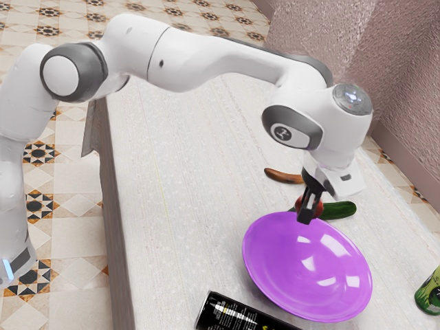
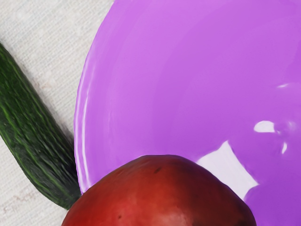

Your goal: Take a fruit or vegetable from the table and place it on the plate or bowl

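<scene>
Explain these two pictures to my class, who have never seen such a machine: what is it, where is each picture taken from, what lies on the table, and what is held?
The white machine is a jointed robot arm, drawn by a computer simulation, ending in a black two-fingered tool. One picture comes from a camera beside the arm; the other from a camera on its hand, looking down. On the table are a purple bowl, a cucumber, an orange-brown vegetable, a black can and a green bottle. The tool is shut on a red fruit, held at the bowl's rim, near the cucumber.
</scene>
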You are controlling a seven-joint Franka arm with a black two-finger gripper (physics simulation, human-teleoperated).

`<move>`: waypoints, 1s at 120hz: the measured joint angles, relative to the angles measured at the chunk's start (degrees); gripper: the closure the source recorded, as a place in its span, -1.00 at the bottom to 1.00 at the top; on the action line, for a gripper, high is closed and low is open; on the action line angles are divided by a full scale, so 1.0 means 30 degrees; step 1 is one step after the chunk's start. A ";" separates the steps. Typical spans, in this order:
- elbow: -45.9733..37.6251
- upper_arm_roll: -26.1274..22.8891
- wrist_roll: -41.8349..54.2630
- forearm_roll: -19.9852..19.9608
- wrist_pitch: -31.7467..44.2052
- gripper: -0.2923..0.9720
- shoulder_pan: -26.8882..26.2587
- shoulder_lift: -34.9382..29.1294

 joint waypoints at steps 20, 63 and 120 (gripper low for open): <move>0.0876 -0.2805 -0.0504 0.2001 -0.1923 -0.02 0.1137 0.1948; 0.0926 -0.5272 -0.1150 0.4160 -0.2524 -0.27 0.1919 0.2673; -0.0847 1.4862 -0.0332 -0.4881 -0.2479 -0.53 -0.3056 -0.5323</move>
